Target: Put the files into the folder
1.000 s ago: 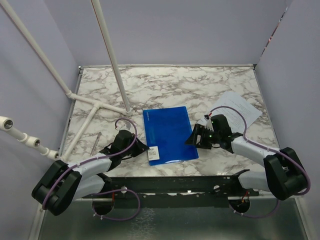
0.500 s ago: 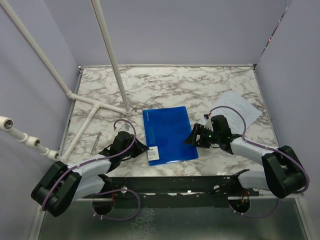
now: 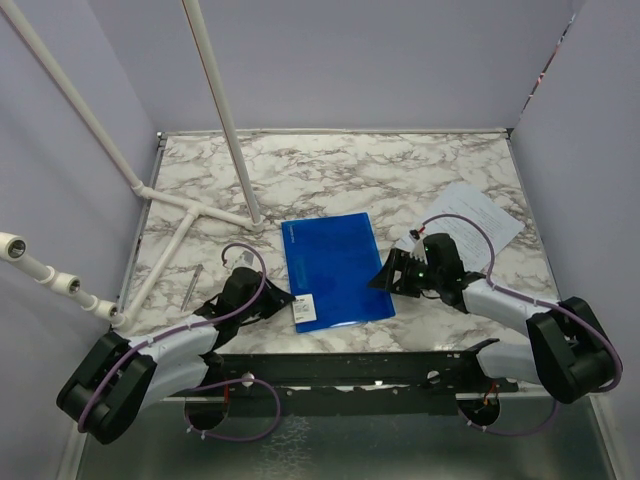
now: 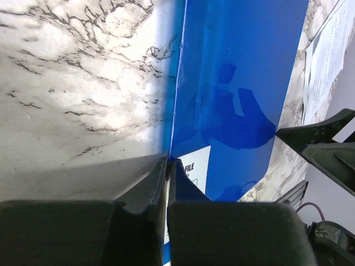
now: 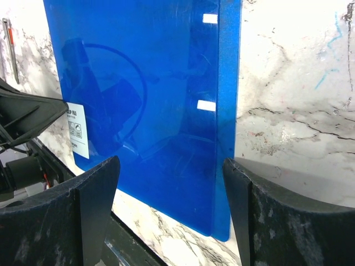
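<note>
The blue folder lies closed on the marble table, its white barcode label at the near left corner. My left gripper is at the folder's left edge by the label. In the left wrist view the left gripper is pinched shut on the edge of the folder. My right gripper is open at the folder's right edge. In the right wrist view the right gripper straddles the near right corner of the folder. The files lie on the table at the back right, apart from the folder.
A white pipe frame with a slanted pole stands at the back left. A thin pen-like tool lies left of the left arm. A black rail runs along the near table edge. Purple walls enclose the table.
The folder's far left corner has shifted slightly left and the folder has turned a little. The left gripper has stayed at its left edge. The right gripper has barely moved.
</note>
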Robot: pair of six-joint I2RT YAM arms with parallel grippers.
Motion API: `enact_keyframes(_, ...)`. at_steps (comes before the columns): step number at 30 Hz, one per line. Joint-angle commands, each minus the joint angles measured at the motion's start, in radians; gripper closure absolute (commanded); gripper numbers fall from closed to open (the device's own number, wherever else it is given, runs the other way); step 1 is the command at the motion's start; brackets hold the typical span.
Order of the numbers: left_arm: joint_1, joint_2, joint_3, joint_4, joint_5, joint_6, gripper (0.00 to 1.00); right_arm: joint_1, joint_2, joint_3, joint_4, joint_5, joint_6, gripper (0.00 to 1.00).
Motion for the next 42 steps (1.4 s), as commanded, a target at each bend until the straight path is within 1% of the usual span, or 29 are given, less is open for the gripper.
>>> enact_keyframes(1, 0.013, 0.019, -0.064, -0.224, -0.111, 0.015, 1.0, 0.003, 0.007, -0.05, -0.093, 0.085, -0.006, 0.2)
enact_keyframes(11, 0.013, 0.008, -0.071, -0.227, -0.119, -0.01, 1.0, 0.003, 0.021, -0.069, -0.078, 0.099, 0.028, 0.2)
enact_keyframes(17, 0.013, 0.023, -0.047, -0.247, -0.128, -0.02, 1.0, 0.003, 0.018, -0.067, -0.077, 0.114, 0.041, 0.2)
enact_keyframes(23, 0.013, 0.046, -0.009, -0.308, -0.139, -0.036, 0.99, 0.003, 0.018, -0.068, -0.073, 0.117, 0.044, 0.2)
enact_keyframes(25, 0.013, 0.056, 0.006, -0.325, -0.143, -0.036, 0.94, 0.002, 0.019, -0.069, -0.073, 0.117, 0.045, 0.2)
enact_keyframes(26, 0.013, 0.06, 0.013, -0.329, -0.145, -0.035, 0.9, 0.003, 0.02, -0.069, -0.072, 0.117, 0.045, 0.2)
enact_keyframes(28, 0.013, 0.069, 0.022, -0.334, -0.147, -0.032, 0.86, 0.003, 0.021, -0.07, -0.072, 0.117, 0.045, 0.2)
enact_keyframes(31, 0.013, 0.08, 0.03, -0.34, -0.148, -0.033, 0.77, 0.002, 0.021, -0.072, -0.07, 0.117, 0.045, 0.2)
enact_keyframes(32, 0.013, 0.083, 0.035, -0.346, -0.149, -0.031, 0.71, 0.003, 0.022, -0.072, -0.07, 0.117, 0.045, 0.2)
enact_keyframes(36, 0.013, 0.092, 0.066, -0.374, -0.156, -0.017, 0.56, 0.003, 0.028, -0.073, -0.066, 0.114, 0.045, 0.2)
enact_keyframes(39, 0.013, 0.092, 0.093, -0.411, -0.179, 0.0, 0.55, 0.002, 0.03, -0.072, -0.066, 0.111, 0.045, 0.2)
enact_keyframes(42, 0.013, 0.093, 0.094, -0.413, -0.18, 0.001, 0.58, 0.003, 0.031, -0.073, -0.061, 0.111, 0.047, 0.2)
